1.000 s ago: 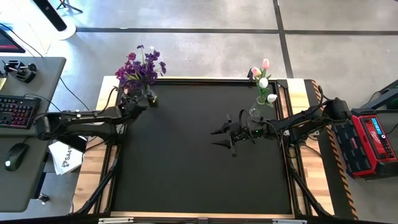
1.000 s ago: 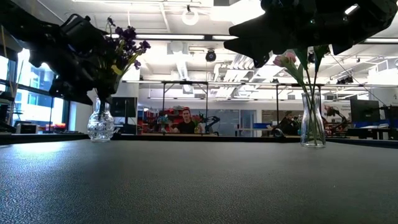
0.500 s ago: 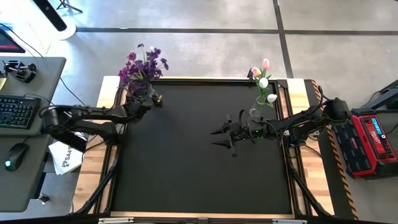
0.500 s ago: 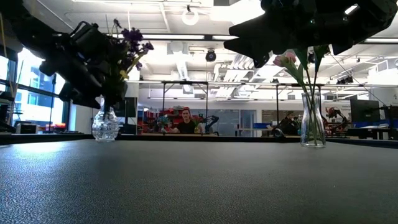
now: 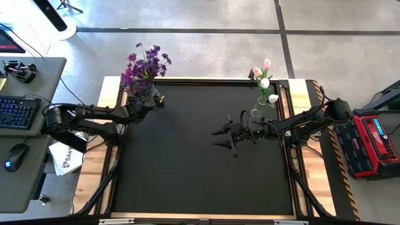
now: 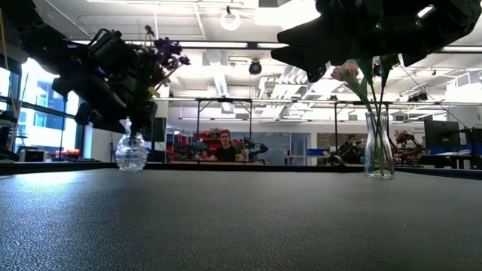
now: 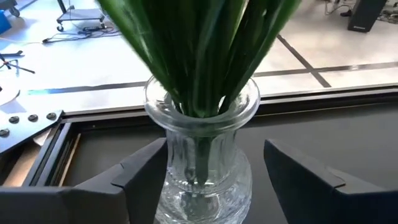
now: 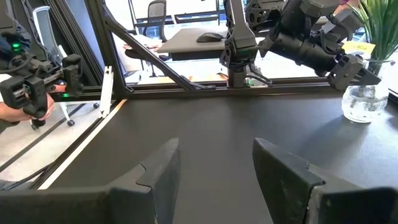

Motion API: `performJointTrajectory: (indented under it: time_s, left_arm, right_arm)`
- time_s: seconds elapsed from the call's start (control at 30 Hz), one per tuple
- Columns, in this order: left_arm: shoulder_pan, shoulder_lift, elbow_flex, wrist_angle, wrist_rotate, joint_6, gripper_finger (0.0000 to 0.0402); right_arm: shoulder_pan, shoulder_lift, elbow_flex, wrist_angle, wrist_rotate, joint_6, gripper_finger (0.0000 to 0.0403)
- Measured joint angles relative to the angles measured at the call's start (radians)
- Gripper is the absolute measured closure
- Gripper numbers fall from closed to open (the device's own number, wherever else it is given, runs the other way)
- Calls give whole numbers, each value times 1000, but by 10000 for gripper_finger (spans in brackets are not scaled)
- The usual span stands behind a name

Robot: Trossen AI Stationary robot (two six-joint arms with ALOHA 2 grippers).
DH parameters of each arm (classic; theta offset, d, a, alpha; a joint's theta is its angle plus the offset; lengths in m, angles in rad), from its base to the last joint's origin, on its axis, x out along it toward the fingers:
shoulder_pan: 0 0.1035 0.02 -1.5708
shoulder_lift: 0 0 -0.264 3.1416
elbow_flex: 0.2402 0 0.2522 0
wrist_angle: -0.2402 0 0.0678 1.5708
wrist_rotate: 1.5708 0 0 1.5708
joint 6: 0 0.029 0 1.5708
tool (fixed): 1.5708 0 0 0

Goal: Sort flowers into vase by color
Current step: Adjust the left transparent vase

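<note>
A cut-glass vase (image 7: 202, 155) holding purple flowers (image 5: 145, 62) on green stems stands on its base at the table's far left corner (image 6: 132, 154). My left gripper (image 7: 214, 180) is open around the vase's body, coming from the table's left (image 5: 152, 100). A slim glass vase (image 6: 379, 147) with pink and white tulips (image 5: 265, 81) stands at the far right. My right gripper (image 5: 220, 138) hovers open over the table's middle right, holding nothing (image 8: 214, 168). My left gripper has the vase's round body between its open fingers, coming level from the table's left side. One finger (image 7: 146, 177) lies against the body's side (image 7: 177, 183); the other finger (image 7: 298, 177) stands apart from the glass. The vase stays upright with its base on the table.
The black mat (image 5: 187, 169) spreads between the two arms, framed by wooden edges (image 5: 94, 175). A desk with a keyboard (image 5: 15, 109) and a mouse (image 5: 15, 153) lies to the left, a red box (image 5: 372, 144) to the right. People sit in the room beyond (image 6: 224, 147).
My left gripper has moved toward the table's right and far edge, and the purple-flower vase has slid along the table with it, staying upright on its base. My right gripper has kept still.
</note>
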Motion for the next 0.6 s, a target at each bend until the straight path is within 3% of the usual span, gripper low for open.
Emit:
performJointTrajectory:
  time_s: [0.37, 0.6]
  left_arm:
    - [-2, 0, 0, -1, 18, 26, 231]
    - [-8, 0, 0, 0, 29, 26, 257]
  right_arm:
    - [0, 0, 0, 0, 0, 0, 218]
    - [0, 0, 0, 0, 0, 0, 218]
